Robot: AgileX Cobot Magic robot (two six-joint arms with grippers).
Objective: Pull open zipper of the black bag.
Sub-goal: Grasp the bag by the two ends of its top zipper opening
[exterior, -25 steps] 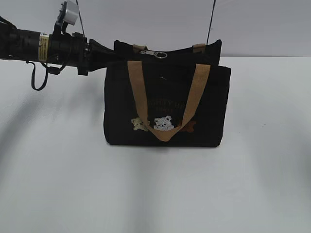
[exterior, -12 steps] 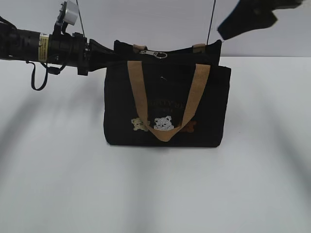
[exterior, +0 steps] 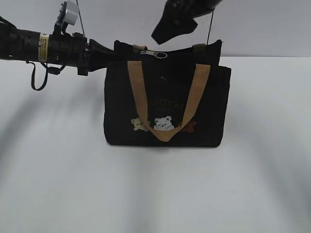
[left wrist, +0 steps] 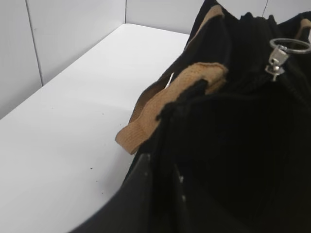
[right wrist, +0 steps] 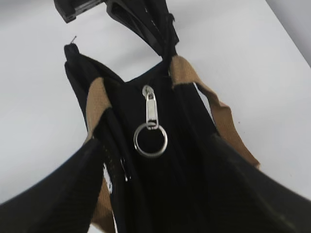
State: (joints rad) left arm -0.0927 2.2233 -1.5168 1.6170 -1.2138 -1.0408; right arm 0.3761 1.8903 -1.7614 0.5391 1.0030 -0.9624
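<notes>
**Left gripper pinches the bag's end, right gripper hangs spread above the zip**

White tabletop (exterior: 58, 184) and a pale wall fill the exterior view. On the table stands the black bag (exterior: 167, 104), upright, with 1 tan handle (exterior: 167, 99) hanging down its front over small bear pictures. The zipper (exterior: 154, 53) lies flat on the top panel, nearer the left end. The left arm comes in level from the left edge, and the left gripper (exterior: 111, 53) meets the bag's upper left corner. The right gripper (exterior: 167, 30) hangs in the air above the zipper, apart from it.

From the left wrist view, the left gripper's (left wrist: 165, 194) dark fingers sit closed tight on the black fabric at the bag's (left wrist: 243, 145) end, with a tan strap (left wrist: 167, 104) just beyond them. The zipper (left wrist: 279, 56) shows at the upper right with its ring.

From the right wrist view, looking down on the bag's (right wrist: 184, 184) top, the silver zipper (right wrist: 149, 124) lies along the dark track, its round ring toward the camera. The right gripper's (right wrist: 155, 194) 2 fingers stand spread wide at either side of the frame, touching nothing. The left gripper (right wrist: 155, 36) clamps the bag's far end.
</notes>
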